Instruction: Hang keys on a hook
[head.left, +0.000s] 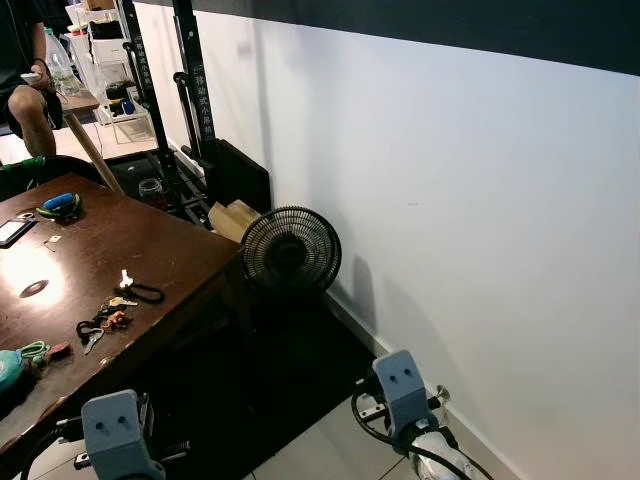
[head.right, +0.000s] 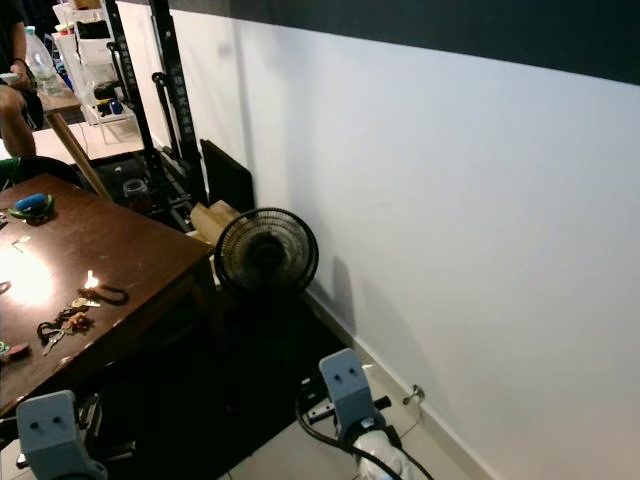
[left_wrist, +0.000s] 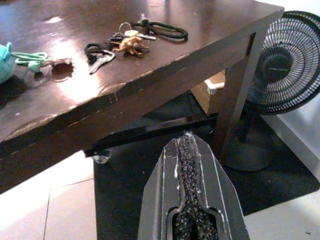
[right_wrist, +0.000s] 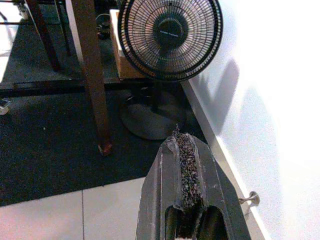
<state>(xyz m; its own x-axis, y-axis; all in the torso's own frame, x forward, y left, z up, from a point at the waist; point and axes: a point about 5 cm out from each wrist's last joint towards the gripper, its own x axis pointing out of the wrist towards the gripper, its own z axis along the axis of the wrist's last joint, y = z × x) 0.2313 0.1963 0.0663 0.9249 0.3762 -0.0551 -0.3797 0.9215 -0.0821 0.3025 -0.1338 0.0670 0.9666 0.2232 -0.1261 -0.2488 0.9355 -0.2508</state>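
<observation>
A bunch of keys (head.left: 104, 320) with a black loop (head.left: 143, 292) lies near the right-hand edge of the dark wooden table (head.left: 150, 240). In the left wrist view the keys (left_wrist: 117, 46) lie on the tabletop, above and beyond my left gripper (left_wrist: 186, 141). That gripper is shut on nothing and hangs below the table's edge. My right gripper (right_wrist: 177, 136) is also shut on nothing and hangs low over the floor tiles near the white wall. It points towards a fan (right_wrist: 170, 37). A small metal knob (right_wrist: 250, 200) sticks out low on the wall.
A black floor fan (head.left: 290, 250) stands on a dark mat between the table and the wall. A teal object (left_wrist: 5, 62), a phone (head.left: 12, 232) and a green-blue item (head.left: 58, 205) also lie on the table. A seated person (head.left: 25, 95) and black racks (head.left: 190, 90) are at the far left.
</observation>
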